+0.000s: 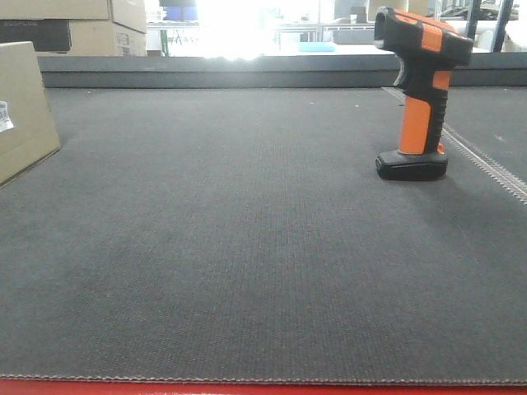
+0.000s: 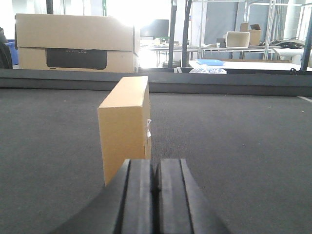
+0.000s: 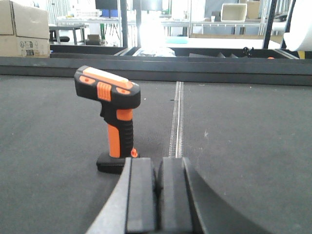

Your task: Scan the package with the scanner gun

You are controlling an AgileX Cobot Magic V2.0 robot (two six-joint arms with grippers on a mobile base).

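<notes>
The package (image 1: 25, 111), a tan cardboard box with a small white label, stands at the left edge of the front view. In the left wrist view the package (image 2: 126, 124) stands upright just ahead of my left gripper (image 2: 155, 168), whose jaws are shut with nothing between them. The scanner gun (image 1: 420, 90), black with an orange handle, stands upright on its flat foot at the right of the mat. In the right wrist view the scanner gun (image 3: 113, 117) is ahead and slightly left of my right gripper (image 3: 157, 170), which is shut and empty.
A dark grey mat (image 1: 247, 247) covers the table, with a stitched seam (image 3: 176, 117) running away just right of the scanner. A raised dark ledge (image 1: 247, 70) borders the far side. Stacked cardboard boxes (image 2: 73, 48) stand beyond it. A red edge (image 1: 247, 388) runs along the front.
</notes>
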